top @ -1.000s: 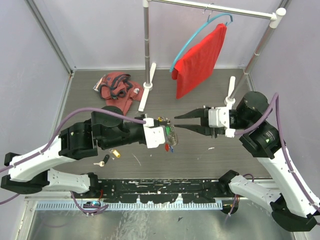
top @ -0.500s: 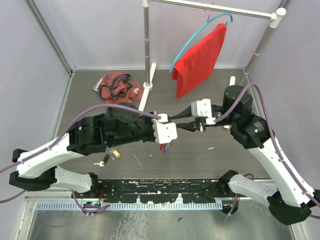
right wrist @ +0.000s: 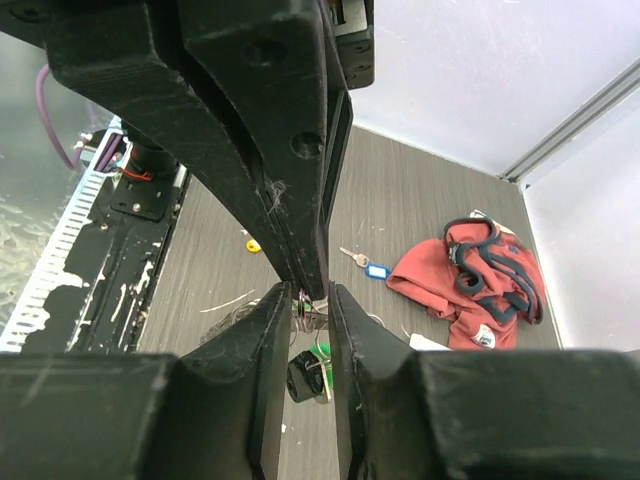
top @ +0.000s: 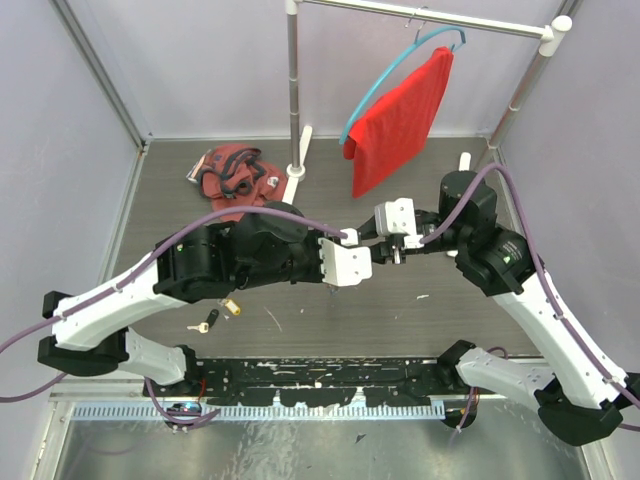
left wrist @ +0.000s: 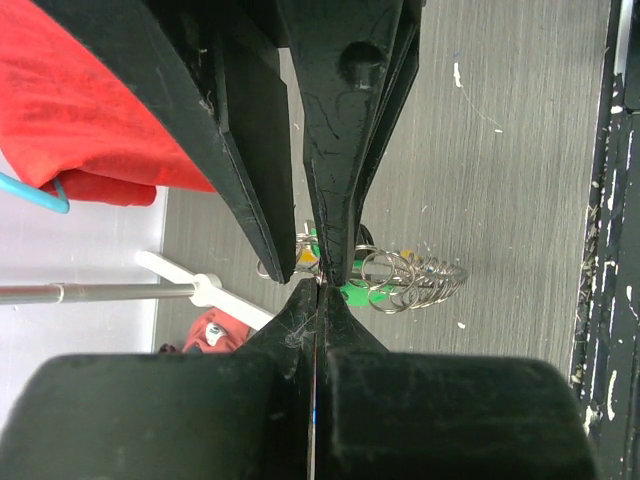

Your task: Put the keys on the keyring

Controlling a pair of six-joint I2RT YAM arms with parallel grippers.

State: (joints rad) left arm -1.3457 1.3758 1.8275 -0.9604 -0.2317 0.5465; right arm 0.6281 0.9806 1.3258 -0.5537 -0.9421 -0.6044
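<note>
The keyring (left wrist: 410,275) is a bunch of silver rings with a green tag (left wrist: 352,293) and a black tag (right wrist: 305,375) hanging below it, held above the table. My left gripper (left wrist: 316,288) is shut on it and also shows in the top view (top: 356,250). My right gripper (right wrist: 310,300) meets it tip to tip (top: 366,240), its jaws closed to a narrow gap with the rings (right wrist: 305,312) between them. Loose keys lie on the table: a yellow-headed one (top: 232,307), a plain one (top: 205,325) and a blue-tagged one (right wrist: 372,269).
A red garment with dark trim (top: 235,175) lies at the back left. A clothes rack pole (top: 293,100) stands behind the grippers, with a red cloth (top: 400,120) on a blue hanger. A black strip (top: 320,375) runs along the near edge.
My left gripper has lowered the keyring slightly. My right gripper has moved left to meet it and narrowed slightly around the rings.
</note>
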